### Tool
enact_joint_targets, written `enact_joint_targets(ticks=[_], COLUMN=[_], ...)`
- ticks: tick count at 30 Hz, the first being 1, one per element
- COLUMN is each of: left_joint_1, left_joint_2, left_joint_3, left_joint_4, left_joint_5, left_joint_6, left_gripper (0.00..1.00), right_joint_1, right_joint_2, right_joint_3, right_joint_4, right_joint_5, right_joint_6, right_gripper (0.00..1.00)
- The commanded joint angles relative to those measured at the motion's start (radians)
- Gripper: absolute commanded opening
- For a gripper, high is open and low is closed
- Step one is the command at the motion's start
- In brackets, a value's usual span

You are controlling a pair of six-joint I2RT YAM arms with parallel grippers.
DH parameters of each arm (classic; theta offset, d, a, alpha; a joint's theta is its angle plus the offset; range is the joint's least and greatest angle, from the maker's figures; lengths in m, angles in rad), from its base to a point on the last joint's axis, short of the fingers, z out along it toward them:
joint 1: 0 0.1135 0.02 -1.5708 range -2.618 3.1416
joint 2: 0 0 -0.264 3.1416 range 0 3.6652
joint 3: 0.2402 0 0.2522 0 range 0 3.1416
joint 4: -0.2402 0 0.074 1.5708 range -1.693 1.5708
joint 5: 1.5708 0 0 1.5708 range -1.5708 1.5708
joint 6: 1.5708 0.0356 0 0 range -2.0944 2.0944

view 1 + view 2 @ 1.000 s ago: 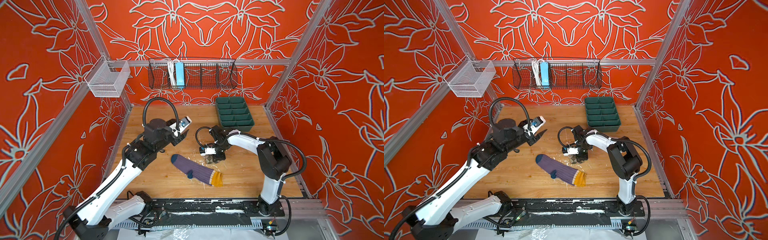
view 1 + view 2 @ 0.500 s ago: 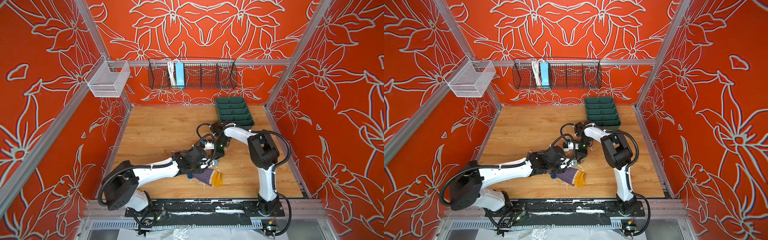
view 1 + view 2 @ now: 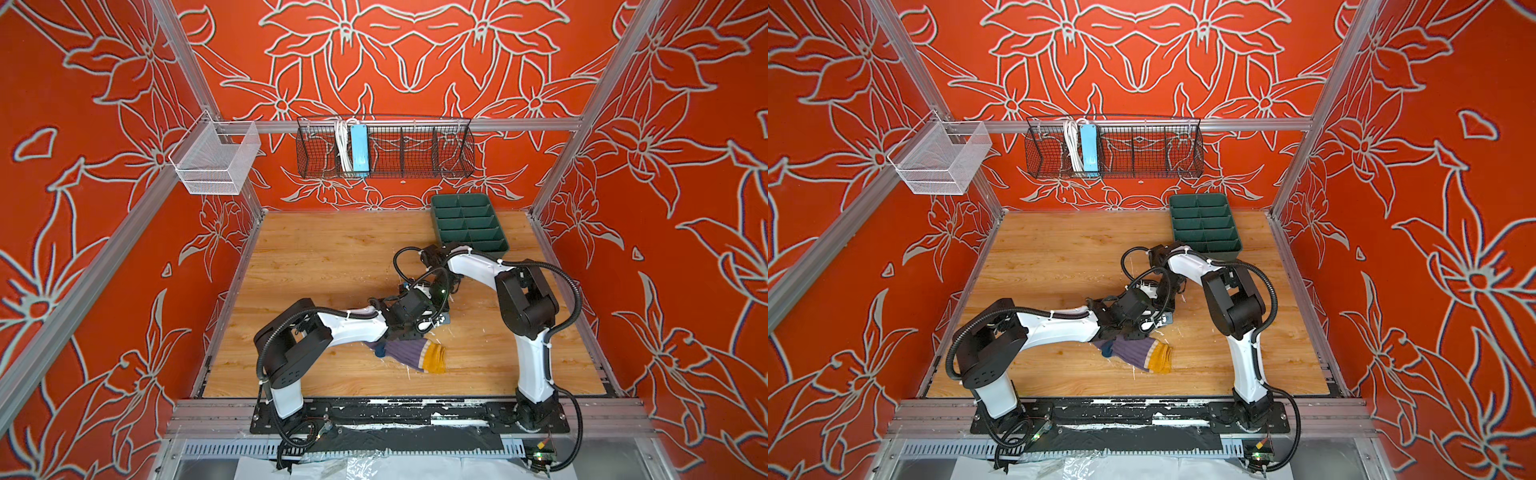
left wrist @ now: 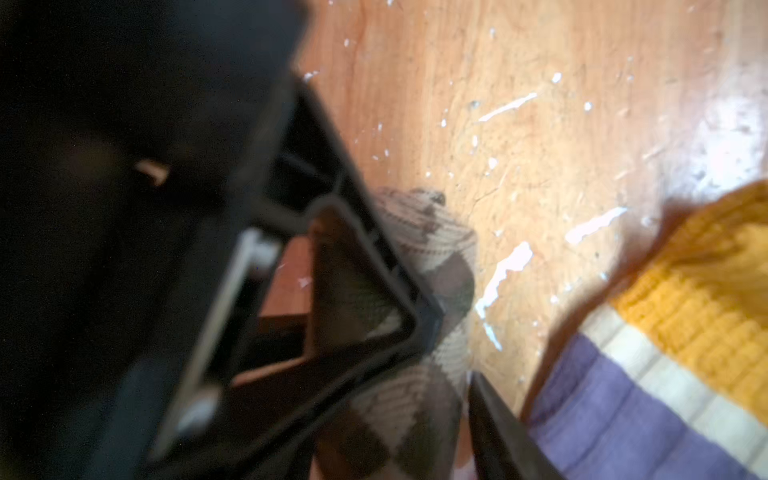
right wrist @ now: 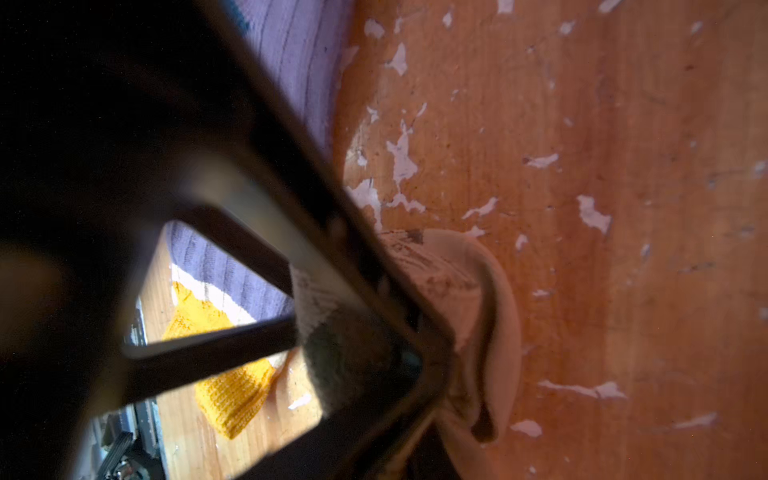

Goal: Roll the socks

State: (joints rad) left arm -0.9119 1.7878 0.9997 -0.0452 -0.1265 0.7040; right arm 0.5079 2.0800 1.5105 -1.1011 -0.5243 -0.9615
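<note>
The beige sock [image 4: 419,407] with brown-olive diamonds is bunched on the wooden table; in both top views the two grippers hide it. My left gripper [image 4: 453,357] has reached across the middle [image 3: 430,320] and its fingers stand on either side of this sock, pressed against it. My right gripper [image 5: 436,419] is shut on a fold of the same sock [image 5: 494,316], right next to the left one [image 3: 436,297]. The ribbed purple sock [image 3: 405,351] lies flat just in front of them, with its mustard cuff [image 3: 434,359] to the right and its toe end under the left arm.
A green compartment tray [image 3: 503,245] stands at the back right, close behind the right arm. A black wire basket [image 3: 382,149] and a white mesh basket [image 3: 216,162] hang on the walls. White flakes [image 5: 401,158] speckle the table [image 3: 324,257].
The left arm swung down from the raised left side and across to the beige sock beside the right gripper, and its jaws narrowed. The right gripper kept its hold; the right arm shifted pose.
</note>
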Motion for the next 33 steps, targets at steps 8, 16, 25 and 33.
enact_joint_targets(ticks=[8, 16, 25, 33], left_joint_1=[0.043, 0.058, 0.077, 0.080], left_joint_2=[0.094, 0.093, 0.123, 0.122], left_joint_3=[0.021, 0.026, 0.105, 0.104], left_joint_4=[-0.049, -0.125, -0.232, -0.230], left_joint_5=[0.005, 0.042, 0.080, 0.079], left_joint_6=[-0.078, -0.083, -0.083, -0.103], left_gripper=[0.00, 0.00, 0.00, 0.00], right_joint_1=[-0.001, -0.076, -0.239, -0.295], right_joint_2=[-0.154, -0.462, -0.895, -0.972], right_joint_3=[-0.136, -0.345, -0.692, -0.753], right_joint_4=[0.123, 0.343, 0.780, 0.810], right_joint_5=[-0.036, 0.037, 0.496, 0.390], right_joint_6=[0.032, 0.148, 0.370, 0.433], right_gripper=[0.71, 0.98, 0.98, 0.98])
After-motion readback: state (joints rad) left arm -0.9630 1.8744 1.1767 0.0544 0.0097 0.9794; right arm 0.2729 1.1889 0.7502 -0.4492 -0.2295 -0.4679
